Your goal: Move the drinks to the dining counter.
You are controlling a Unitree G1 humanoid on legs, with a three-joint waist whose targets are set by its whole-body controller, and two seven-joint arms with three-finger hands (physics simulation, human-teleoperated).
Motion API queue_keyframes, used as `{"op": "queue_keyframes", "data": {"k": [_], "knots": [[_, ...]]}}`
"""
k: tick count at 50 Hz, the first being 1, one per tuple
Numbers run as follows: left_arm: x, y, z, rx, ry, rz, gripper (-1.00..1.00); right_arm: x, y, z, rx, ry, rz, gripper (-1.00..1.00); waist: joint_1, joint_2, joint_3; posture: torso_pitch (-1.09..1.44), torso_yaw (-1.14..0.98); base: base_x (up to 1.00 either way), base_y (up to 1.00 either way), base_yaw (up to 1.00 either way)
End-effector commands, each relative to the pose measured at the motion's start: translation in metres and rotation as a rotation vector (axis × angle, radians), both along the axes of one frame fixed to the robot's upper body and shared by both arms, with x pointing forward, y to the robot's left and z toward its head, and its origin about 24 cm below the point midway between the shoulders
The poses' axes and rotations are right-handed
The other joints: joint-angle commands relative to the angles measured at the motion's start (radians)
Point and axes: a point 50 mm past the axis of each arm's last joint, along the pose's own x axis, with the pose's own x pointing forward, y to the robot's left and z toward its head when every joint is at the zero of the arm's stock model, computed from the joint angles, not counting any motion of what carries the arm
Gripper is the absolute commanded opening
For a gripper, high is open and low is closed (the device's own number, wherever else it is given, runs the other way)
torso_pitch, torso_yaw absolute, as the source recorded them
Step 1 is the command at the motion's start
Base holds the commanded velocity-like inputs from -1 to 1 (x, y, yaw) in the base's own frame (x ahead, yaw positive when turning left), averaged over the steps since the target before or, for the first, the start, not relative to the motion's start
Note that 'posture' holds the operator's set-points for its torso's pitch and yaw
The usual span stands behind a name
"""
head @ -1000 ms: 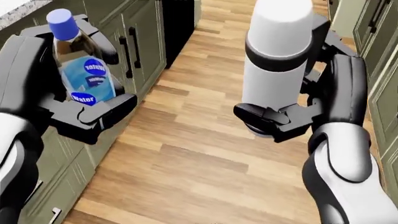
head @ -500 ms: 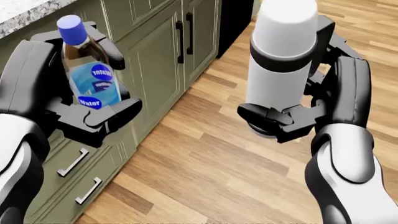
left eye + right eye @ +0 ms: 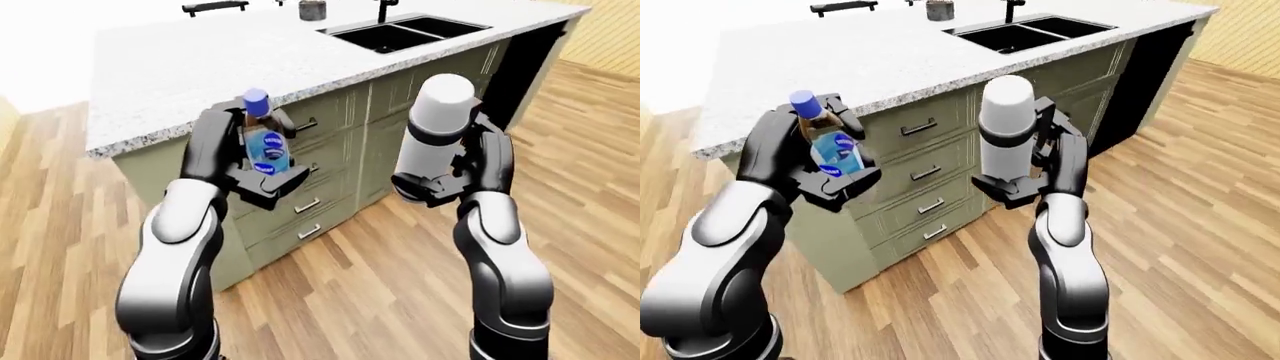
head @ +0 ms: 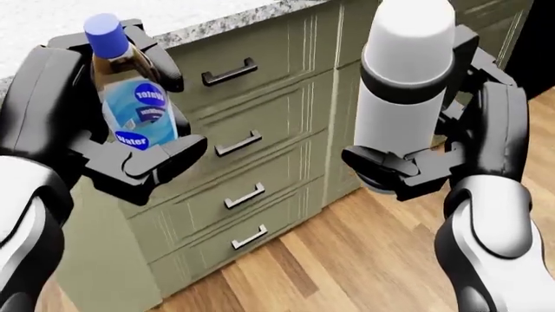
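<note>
A clear water bottle [image 4: 130,104] with a blue cap and blue label is held upright in my left hand [image 4: 104,140], whose black fingers close round it at the left of the head view. My right hand [image 4: 434,153] is shut on a tall white and grey flask [image 4: 403,84] with a dark band, at the right of that view. Both drinks hang in the air before a granite-topped counter [image 3: 220,67], level with its green drawers.
The counter has green drawers [image 4: 243,149] with bar handles, a black double sink [image 3: 400,31] and a tap at its upper right. A small grey pot [image 3: 312,10] stands near the sink. A dark opening [image 3: 525,64] follows the cabinets at right. Wood floor [image 3: 380,285] spreads below.
The whole picture has swung: the camera turned from floor and cabinet doors onto the drawer front and granite edge. Both hands keep the same hold on their drinks.
</note>
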Motion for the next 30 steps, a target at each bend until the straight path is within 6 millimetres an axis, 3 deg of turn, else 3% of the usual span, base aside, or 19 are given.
{"op": "queue_keyframes", "data": {"k": [1,3,4,5,6,8,15,17,18,19,20,22,24,25,26,29,30], "knots": [[-0.0044,0.0033,0.0157,-0.003,-0.102,0.018,-1.0,-0.0041,0.0056,0.0203,-0.005,-0.108,0.029,-1.0,0.005,-0.002,-0.025,0.0,0.0,0.0,0.0,1.0],[-0.0047,0.0034,0.0159,-0.003,-0.102,0.018,-1.0,-0.0042,0.0054,0.021,-0.006,-0.109,0.029,-1.0,0.008,0.043,-0.034,0.0,0.0,0.0,0.0,1.0],[-0.0049,0.0036,0.0163,-0.003,-0.102,0.019,-1.0,-0.0039,0.0054,0.0206,-0.007,-0.109,0.031,-1.0,0.018,0.085,-0.051,0.0,0.0,0.0,0.0,1.0],[-0.0051,0.0036,0.0163,-0.003,-0.102,0.019,-1.0,-0.0035,0.0051,0.0202,-0.007,-0.109,0.029,-1.0,0.02,0.045,-0.032,0.0,0.0,0.0,0.0,1.0],[-0.0052,0.0035,0.0162,-0.003,-0.102,0.019,-1.0,-0.0037,0.005,0.0204,-0.008,-0.109,0.029,-1.0,0.024,0.044,-0.039,0.0,0.0,0.0,0.0,1.0],[-0.0052,0.0036,0.016,-0.003,-0.101,0.019,-1.0,-0.0041,0.0051,0.0204,-0.008,-0.109,0.029,-1.0,0.036,0.017,-0.051,0.0,0.0,0.0,0.0,1.0],[-0.0052,0.0033,0.015,-0.003,-0.101,0.019,-1.0,-0.0052,0.0053,0.0199,-0.007,-0.107,0.033,-1.0,0.021,-0.065,-0.014,0.0,0.0,0.0,0.0,1.0],[-0.0054,0.0037,0.0154,-0.004,-0.102,0.019,-1.0,-0.005,0.0052,0.0196,-0.008,-0.107,0.033,-1.0,0.018,-0.105,-0.018,0.0,0.0,0.0,0.0,1.0],[-0.0056,0.0035,0.0157,-0.004,-0.102,0.019,-1.0,-0.0049,0.0053,0.0193,-0.008,-0.106,0.033,-1.0,0.008,-0.144,-0.035,0.0,0.0,0.0,0.0,1.0],[-0.0059,0.0034,0.0157,-0.003,-0.102,0.019,-1.0,-0.0046,0.0053,0.0192,-0.008,-0.106,0.034,-1.0,0.008,-0.114,-0.031,0.0,0.0,0.0,0.0,1.0],[-0.006,0.0034,0.0157,-0.003,-0.102,0.019,-1.0,-0.0045,0.0052,0.0193,-0.008,-0.106,0.034,-1.0,0.007,-0.116,-0.019,0.0,0.0,0.0,0.0,1.0],[-0.0057,0.0035,0.0156,-0.003,-0.103,0.018,-1.0,-0.0049,0.0054,0.0193,-0.008,-0.107,0.035,-1.0,0.013,-0.112,-0.031,0.0,0.0,0.0,0.0,1.0],[-0.0057,0.0035,0.0164,-0.003,-0.104,0.018,-1.0,-0.0063,0.0063,0.02,0.004,-0.106,0.046,-1.0,0.01,-0.09,-0.032,0.0,0.0,0.0,0.0,0.97],[-0.0059,0.0035,0.0168,-0.003,-0.105,0.017,-1.0,-0.0061,0.0068,0.02,0.003,-0.101,0.049,-1.0,-0.017,-0.072,-0.032,0.0,0.0,0.0,0.41,0.0],[-0.0059,0.0035,0.0169,-0.003,-0.105,0.016,-1.0,-0.0059,0.0066,0.0201,0.005,-0.101,0.05,-1.0,0.006,-0.097,-0.02,0.0,0.0,0.0,0.03,0.0],[-0.006,0.0033,0.0175,-0.002,-0.107,0.016,-1.0,-0.0059,0.0058,0.0203,0.001,-0.101,0.046,-1.0,-0.021,-0.039,-0.015,0.0,0.0,0.0,0.0,0.0],[-0.006,0.0032,0.0174,-0.002,-0.106,0.016,-1.0,-0.006,0.0061,0.02,-0.008,-0.1,0.044,-1.0,-0.026,-0.003,-0.026,0.0,0.0,0.0,0.29,0.0]]}}
